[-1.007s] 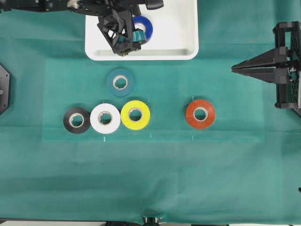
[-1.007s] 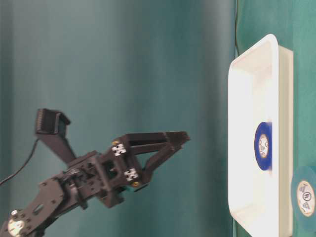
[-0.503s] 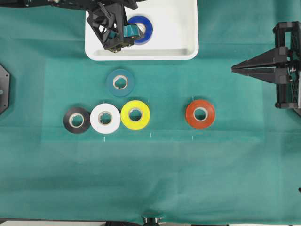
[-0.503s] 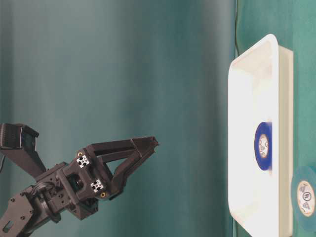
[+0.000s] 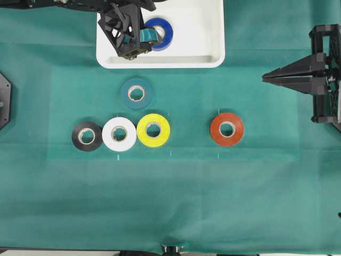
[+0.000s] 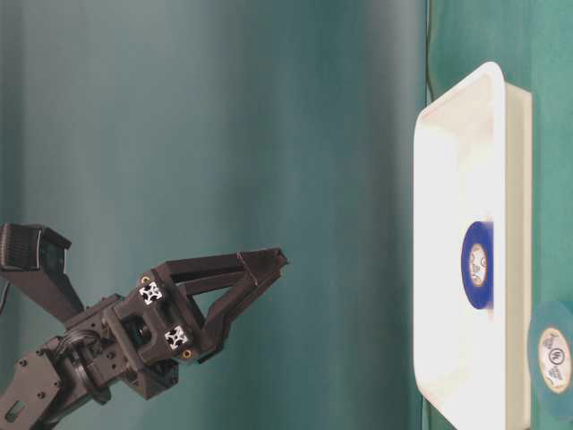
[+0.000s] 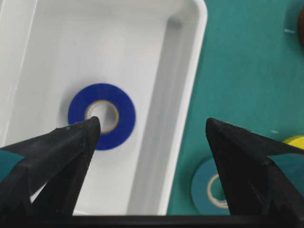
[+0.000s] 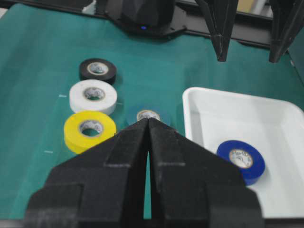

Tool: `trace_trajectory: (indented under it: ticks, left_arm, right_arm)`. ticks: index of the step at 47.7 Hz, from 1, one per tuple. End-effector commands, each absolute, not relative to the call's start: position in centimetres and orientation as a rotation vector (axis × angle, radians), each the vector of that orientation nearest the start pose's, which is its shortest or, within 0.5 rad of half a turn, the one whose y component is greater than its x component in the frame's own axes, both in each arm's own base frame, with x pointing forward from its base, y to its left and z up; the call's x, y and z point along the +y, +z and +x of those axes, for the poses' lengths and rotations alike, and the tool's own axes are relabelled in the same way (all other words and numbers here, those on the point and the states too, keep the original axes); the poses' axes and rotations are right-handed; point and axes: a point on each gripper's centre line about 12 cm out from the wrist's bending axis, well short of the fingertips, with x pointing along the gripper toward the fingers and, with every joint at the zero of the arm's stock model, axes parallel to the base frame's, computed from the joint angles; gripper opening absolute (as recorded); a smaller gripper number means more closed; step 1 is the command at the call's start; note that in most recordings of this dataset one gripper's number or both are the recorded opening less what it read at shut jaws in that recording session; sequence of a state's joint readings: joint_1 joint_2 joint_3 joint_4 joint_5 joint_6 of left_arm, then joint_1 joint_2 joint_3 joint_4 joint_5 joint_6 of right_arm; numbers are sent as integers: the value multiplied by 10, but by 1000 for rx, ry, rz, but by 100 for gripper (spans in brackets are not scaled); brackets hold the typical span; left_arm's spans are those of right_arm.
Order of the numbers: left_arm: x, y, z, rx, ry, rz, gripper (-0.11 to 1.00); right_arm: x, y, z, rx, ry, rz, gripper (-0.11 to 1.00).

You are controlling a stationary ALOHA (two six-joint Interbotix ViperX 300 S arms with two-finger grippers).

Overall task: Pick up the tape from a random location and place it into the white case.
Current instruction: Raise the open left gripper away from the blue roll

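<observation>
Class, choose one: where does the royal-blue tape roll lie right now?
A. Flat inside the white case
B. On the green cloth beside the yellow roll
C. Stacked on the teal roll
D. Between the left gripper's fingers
A: the tape lies flat on the floor of the white case, with the left gripper open above it and touching nothing.

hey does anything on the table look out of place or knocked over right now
Nothing stands out. The blue tape lies flat inside the white case, and the other rolls lie flat on the green cloth. No damage visible.
</observation>
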State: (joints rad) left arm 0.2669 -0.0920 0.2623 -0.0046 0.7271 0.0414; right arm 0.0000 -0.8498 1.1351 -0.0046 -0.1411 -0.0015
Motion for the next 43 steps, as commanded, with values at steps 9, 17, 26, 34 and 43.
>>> trace_trajectory:
  ticks: [9,17,26,34,43]
  left_arm:
    - [103,307,385,844,228,-77,97]
    - [103,307,386,838,226,-75,97]
    - [102,307,386,837,225,-74,97]
    - [101,306,382,826,226,-73,97]
    - [100,306,378,774,229,-66,97]
  right_arm:
    - [0,275,221,126,1,-3,0]
    - [0,275,221,130,1,-3,0]
    - [0,275,221,130,1,-4,0]
    - [0,274,221,135,1,-3,0]
    - [0,273,221,138,1,-3,0]
